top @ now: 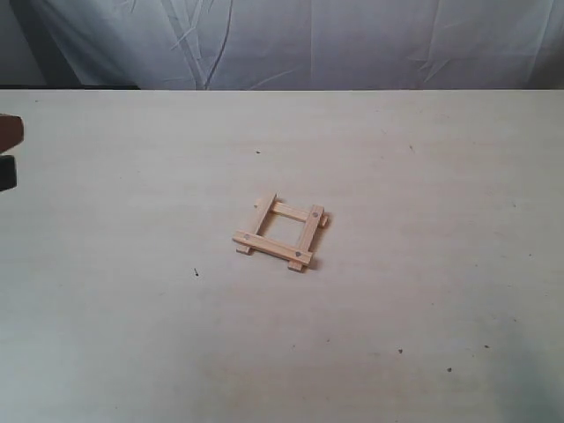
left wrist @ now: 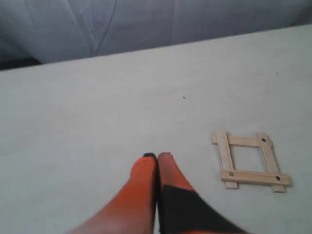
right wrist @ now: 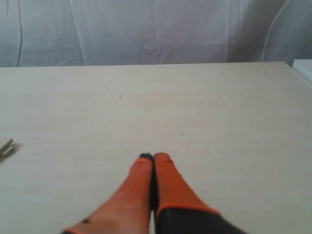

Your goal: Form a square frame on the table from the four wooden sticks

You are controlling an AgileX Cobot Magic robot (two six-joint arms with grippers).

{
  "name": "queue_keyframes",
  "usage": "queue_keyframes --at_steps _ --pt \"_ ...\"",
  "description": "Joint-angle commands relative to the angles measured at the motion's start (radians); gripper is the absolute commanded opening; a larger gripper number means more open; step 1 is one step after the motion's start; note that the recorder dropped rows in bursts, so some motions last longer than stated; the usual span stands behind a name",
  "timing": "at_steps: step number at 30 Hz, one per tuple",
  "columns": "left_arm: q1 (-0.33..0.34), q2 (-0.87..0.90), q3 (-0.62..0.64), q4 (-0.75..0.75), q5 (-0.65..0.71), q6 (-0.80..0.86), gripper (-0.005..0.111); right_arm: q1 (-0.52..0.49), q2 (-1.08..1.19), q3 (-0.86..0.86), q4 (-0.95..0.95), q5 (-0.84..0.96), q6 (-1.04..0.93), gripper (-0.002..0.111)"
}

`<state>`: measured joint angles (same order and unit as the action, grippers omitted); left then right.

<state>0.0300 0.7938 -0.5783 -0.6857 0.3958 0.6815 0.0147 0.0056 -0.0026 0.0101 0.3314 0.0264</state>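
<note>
The four wooden sticks lie as a small square frame (top: 280, 233) in the middle of the table (top: 423, 291), crossing at the corners with their ends sticking out. The left wrist view has the same square frame (left wrist: 249, 160) off to one side of my left gripper (left wrist: 157, 156), which is shut with nothing between its orange fingers and sits apart from the frame. My right gripper (right wrist: 153, 156) is shut and empty too, over bare table (right wrist: 219, 112). A stick end (right wrist: 6, 147) just shows at that view's edge. In the exterior view only a bit of the left arm (top: 9, 150) shows at the left edge.
A white cloth backdrop (top: 291, 40) hangs behind the table's far edge. Tiny dark specks dot the tabletop. A pale object (right wrist: 304, 68) peeks in beyond the table's corner in the right wrist view.
</note>
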Motion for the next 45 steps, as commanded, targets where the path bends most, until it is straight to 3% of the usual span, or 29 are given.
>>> queue_keyframes --at_steps 1,17,20,36,38,42,45 --pt "-0.002 -0.178 0.081 0.033 -0.043 0.001 0.000 -0.004 -0.006 0.003 0.002 -0.008 -0.004 0.000" --pt "-0.002 -0.721 0.508 0.203 -0.096 0.001 0.000 -0.004 -0.006 0.003 0.002 -0.008 -0.004 0.000" --pt "-0.002 -0.780 0.576 0.207 -0.156 0.001 0.000 -0.004 -0.006 0.003 0.002 -0.008 -0.004 0.000" --pt "-0.002 -0.794 0.578 0.279 -0.147 -0.006 0.000 -0.004 -0.006 0.003 0.000 -0.012 -0.004 0.000" --pt "-0.002 -0.794 0.578 0.314 -0.148 -0.088 0.000 -0.004 -0.006 0.003 0.002 -0.012 -0.004 0.000" --pt "0.002 -0.794 0.578 0.534 -0.156 -0.402 0.000 -0.004 -0.006 0.003 0.002 -0.012 -0.004 0.000" --pt "0.002 -0.794 0.578 0.568 -0.158 -0.477 0.000 -0.004 -0.006 0.003 0.002 -0.012 -0.004 0.000"
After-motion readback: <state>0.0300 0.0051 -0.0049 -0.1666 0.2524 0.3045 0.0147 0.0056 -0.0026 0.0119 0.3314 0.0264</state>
